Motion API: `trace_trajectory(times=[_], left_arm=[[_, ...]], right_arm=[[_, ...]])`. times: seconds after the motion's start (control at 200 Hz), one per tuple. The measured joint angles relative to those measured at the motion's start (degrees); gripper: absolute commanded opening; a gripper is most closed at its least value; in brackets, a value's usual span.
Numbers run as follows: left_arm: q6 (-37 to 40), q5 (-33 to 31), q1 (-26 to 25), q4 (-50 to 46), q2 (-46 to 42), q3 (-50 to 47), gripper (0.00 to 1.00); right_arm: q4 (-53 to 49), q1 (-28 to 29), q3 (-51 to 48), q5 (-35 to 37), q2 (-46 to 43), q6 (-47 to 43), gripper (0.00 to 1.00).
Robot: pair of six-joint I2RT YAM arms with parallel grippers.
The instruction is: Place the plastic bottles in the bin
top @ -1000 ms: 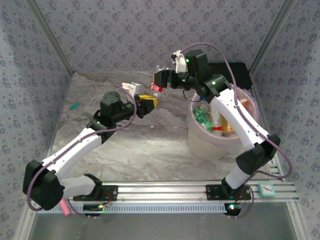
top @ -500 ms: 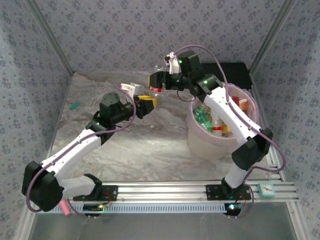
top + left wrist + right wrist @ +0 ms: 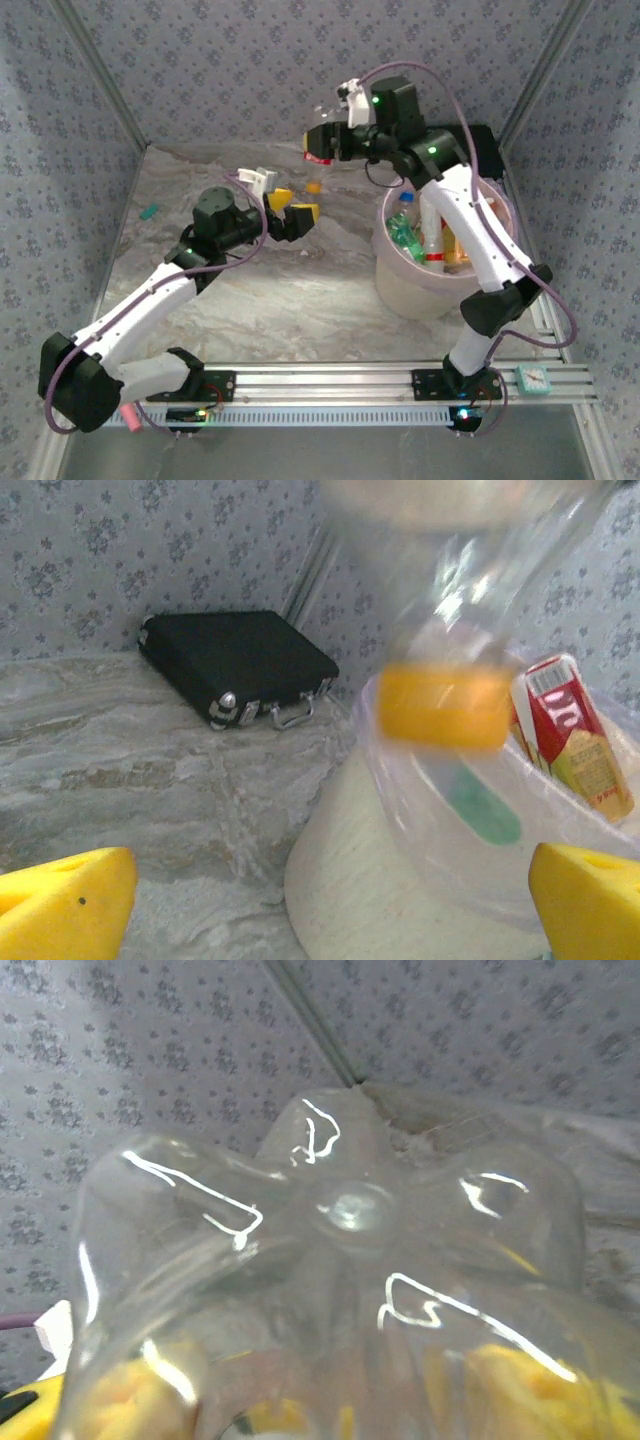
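We judge the right tool to be clamped on the base end of a clear bottle, which hangs cap-down in the air, left of the bin. In the right wrist view the moulded base sits close to the camera, with yellow pads at its lower sides. The left tool is lower and further left of the bin, its yellow fingers wide apart and holding nothing.

We think the bottle is empty, so it should be very light. Its thin smooth wall will probably give under pressure and may slip. The base and the neck near the orange cap are the stiffer places to hold. It does not look fragile, so a short drop into the bin should do no harm.

The bin already holds several bottles, and there is free room in its left part. A black case lies behind the bin. The table left of the bin is marbled grey and slightly wrinkled. Flowered walls close the space on three sides.
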Motion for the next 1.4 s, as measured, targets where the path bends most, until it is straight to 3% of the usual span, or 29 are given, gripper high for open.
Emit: trace_trajectory(times=[0.21,0.53,0.885,0.949,1.024,1.104,1.399], left_arm=[[2.80,-3.06,0.09,-8.07,-1.05,0.04,1.00],[1.57,-3.58,2.08,-11.23,0.66,1.31,1.00],[0.00,-2.54,2.14,-12.11,2.99,1.66,0.99],[-0.04,-2.54,2.36,-12.11,2.99,1.66,0.99],[-0.07,-2.51,2.45,-12.11,3.02,1.66,0.99],[-0.07,-2.51,2.51,-12.11,3.06,1.66,0.99],[-0.07,-1.90,2.54,-12.70,4.15,2.16,0.99]], right_arm=[[-15.87,-2.40,6.43,10.54,-5.90,-6.10,0.46],[-32.20,-6.21,-3.98,26.32,-22.69,-10.05,0.47],[-35.58,-7.10,-19.10,29.11,-21.20,-10.88,0.48],[-34.93,-7.10,-20.98,29.09,-21.03,-10.93,0.51],[-33.66,-6.88,-22.23,28.79,-20.92,-11.10,0.74],[-32.61,-6.10,-22.36,28.35,-20.92,-11.23,0.83],[-32.41,-5.97,-13.03,30.67,-19.06,-11.45,0.81]])
